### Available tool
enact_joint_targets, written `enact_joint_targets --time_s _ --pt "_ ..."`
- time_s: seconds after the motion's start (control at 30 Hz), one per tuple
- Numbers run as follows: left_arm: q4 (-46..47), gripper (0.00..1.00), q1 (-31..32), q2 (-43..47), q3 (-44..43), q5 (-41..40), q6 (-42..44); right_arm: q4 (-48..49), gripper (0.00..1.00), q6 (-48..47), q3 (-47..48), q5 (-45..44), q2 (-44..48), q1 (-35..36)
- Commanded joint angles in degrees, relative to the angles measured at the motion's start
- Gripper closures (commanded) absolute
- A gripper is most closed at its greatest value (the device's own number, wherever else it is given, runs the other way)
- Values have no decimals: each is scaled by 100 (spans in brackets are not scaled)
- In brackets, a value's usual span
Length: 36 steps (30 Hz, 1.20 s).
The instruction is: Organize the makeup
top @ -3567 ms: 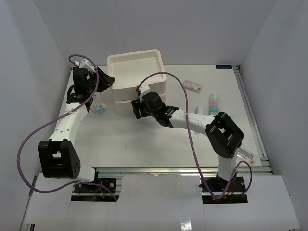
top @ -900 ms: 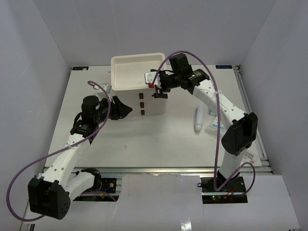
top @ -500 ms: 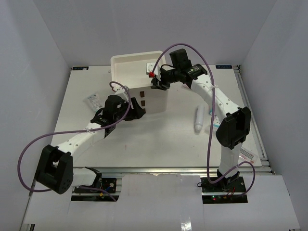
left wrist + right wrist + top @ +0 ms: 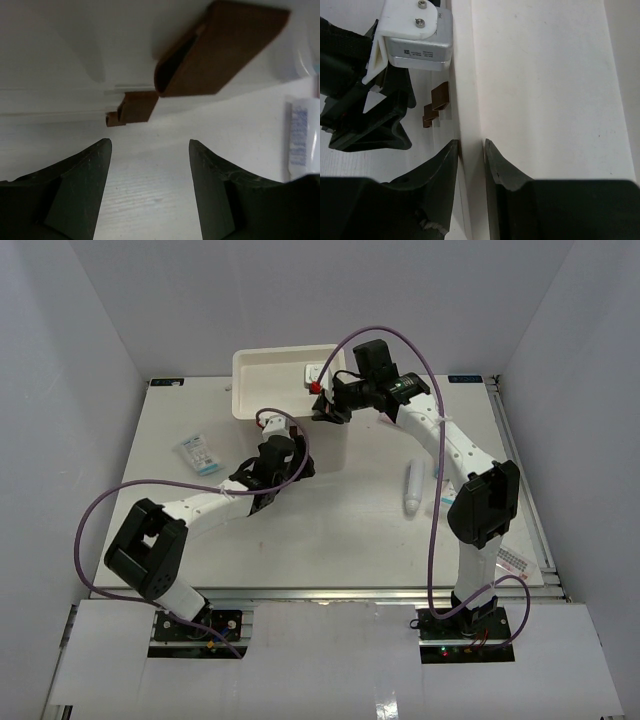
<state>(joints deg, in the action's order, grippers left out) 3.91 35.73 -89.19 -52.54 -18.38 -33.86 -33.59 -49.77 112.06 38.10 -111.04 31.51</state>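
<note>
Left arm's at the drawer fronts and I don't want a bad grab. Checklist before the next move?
1. Left gripper open and empty: ok.
2. Drawer handle inside its jaws: not ok, it sits beyond the tips.
3. Right gripper clamped on drawer box rim: ok.
4. White tube clear of both arms: ok.
5. Sachet clear of the left arm: ok.

At the rear centre of the counter [image 4: 330, 540] stands the white plastic three-drawer box [image 4: 272, 382]. The clear printed sachet [image 4: 198, 453] lies to its left. The white cylindrical tube [image 4: 413, 487] lies to its right, nearer the front. The flat pink-red packet [image 4: 512, 560] lies to the right of the box, toward the rear.
</note>
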Motion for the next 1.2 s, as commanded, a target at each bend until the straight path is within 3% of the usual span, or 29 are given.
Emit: enact_joint_targets --time_s 0.0,0.17,0.27,0.53,1.17 --pt "189 30 50 -161 -474 -1371 -148 333 68 281 0 217 100 -50" --pt "166 45 56 -370 -668 -1742 -41 380 69 339 -63 233 100 -56" --pt "224 66 56 -483 -750 -1759 100 397 69 371 -83 241 100 -57" --pt "242 98 56 -419 -681 -1533 175 414 70 411 -147 178 132 -60" --pt "-77 100 287 2142 1650 -212 -623 567 70 886 193 -294 -140 -145"
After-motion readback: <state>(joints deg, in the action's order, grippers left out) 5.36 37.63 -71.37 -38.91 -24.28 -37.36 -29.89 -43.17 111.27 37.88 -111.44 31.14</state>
